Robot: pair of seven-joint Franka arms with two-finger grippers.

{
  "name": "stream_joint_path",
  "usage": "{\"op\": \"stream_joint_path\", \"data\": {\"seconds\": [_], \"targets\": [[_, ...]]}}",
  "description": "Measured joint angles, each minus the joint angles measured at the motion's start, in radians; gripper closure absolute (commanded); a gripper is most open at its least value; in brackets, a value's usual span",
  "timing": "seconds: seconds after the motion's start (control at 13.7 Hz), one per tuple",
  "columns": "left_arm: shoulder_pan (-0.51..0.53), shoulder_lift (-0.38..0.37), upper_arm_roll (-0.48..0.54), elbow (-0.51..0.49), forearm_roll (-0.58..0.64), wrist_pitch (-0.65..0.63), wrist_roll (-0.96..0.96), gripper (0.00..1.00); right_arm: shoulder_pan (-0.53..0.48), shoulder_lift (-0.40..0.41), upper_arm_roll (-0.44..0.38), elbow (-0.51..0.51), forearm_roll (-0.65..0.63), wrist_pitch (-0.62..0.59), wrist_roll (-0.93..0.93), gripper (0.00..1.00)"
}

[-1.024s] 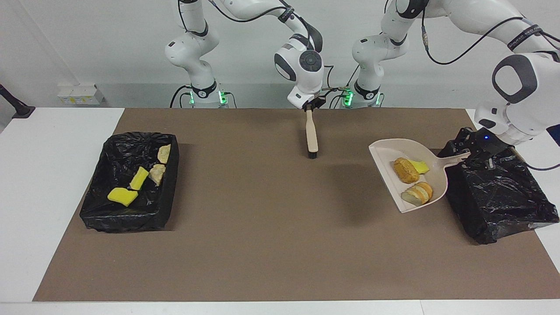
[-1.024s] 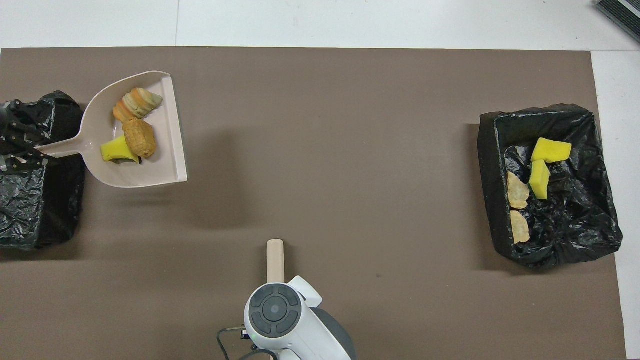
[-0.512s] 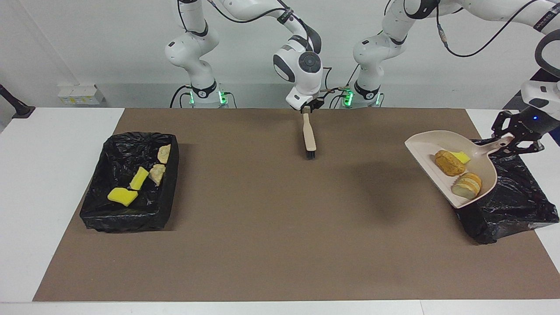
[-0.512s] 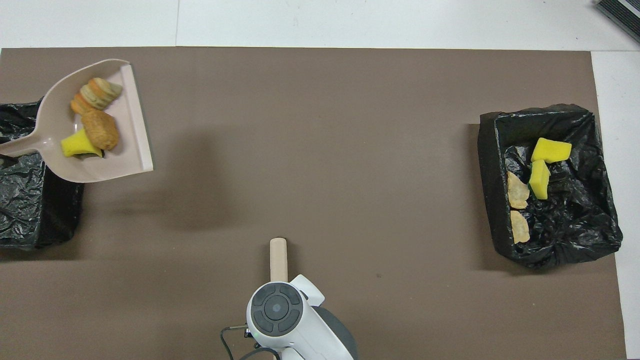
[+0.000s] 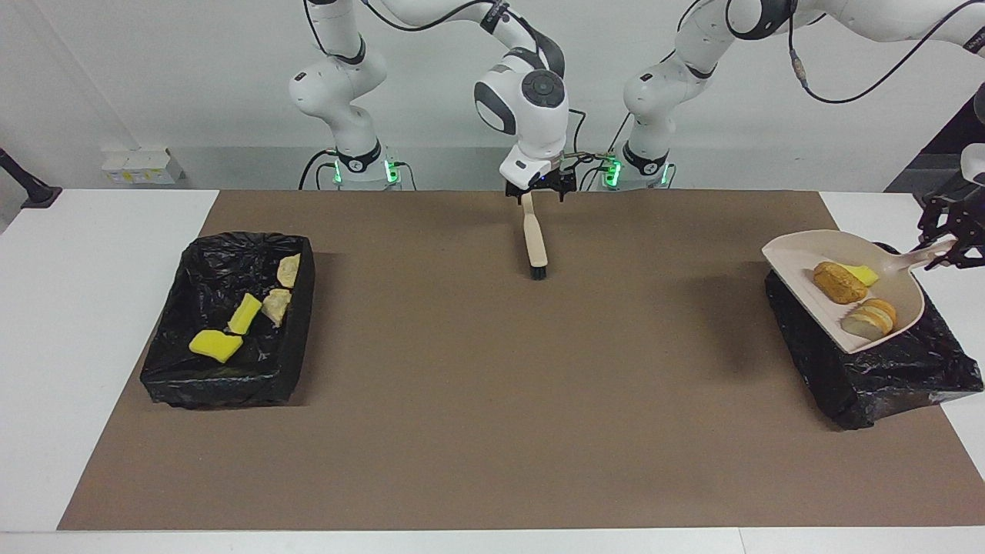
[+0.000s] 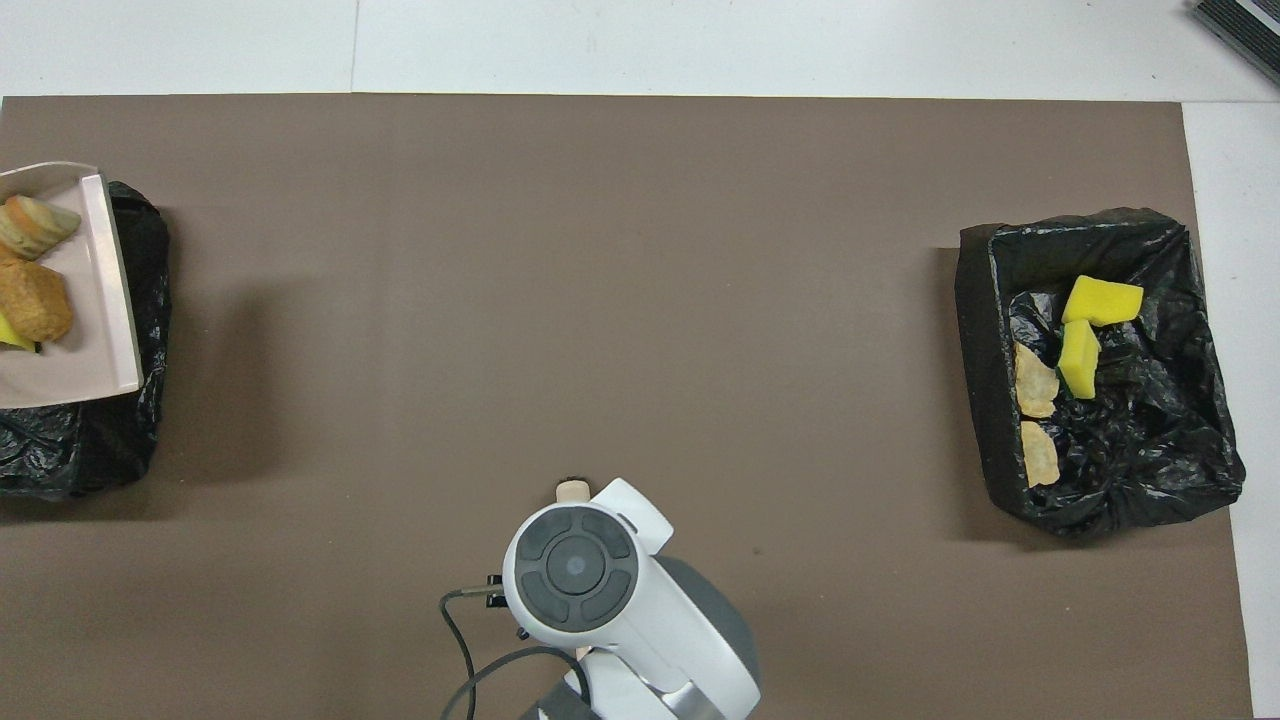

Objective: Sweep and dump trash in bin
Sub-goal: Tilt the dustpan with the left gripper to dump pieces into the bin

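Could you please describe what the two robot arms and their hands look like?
Both arms are glossy white with rounded segments and dark grey joint caps. Black cables run loosely along them, held by black bands, and green lights glow at both bases. The right hand and left hand are black, skeletal linkages under white wrist blocks.

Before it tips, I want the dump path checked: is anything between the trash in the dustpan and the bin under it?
Nothing visible is in the way. The left gripper holds the dustpan by its handle directly over the black-lined bin, with the trash lying in the pan.
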Motion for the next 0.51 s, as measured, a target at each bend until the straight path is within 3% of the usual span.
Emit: {"op": "stream_joint_path", "data": {"seconds": [0.29,0.51], "targets": [[0.015,0.042,0.0,0.02,0.173,0.076,0.015,1.0,-0.115,-0.055,-0.004,0.107,-0.124,-0.112,-0.021,0.0],[0.015,0.061,-0.006,0.067,0.345,0.104,0.015,1.0,-0.203,-0.055,-0.006,0.139,-0.17,-0.126,-0.097,0.0]]}}
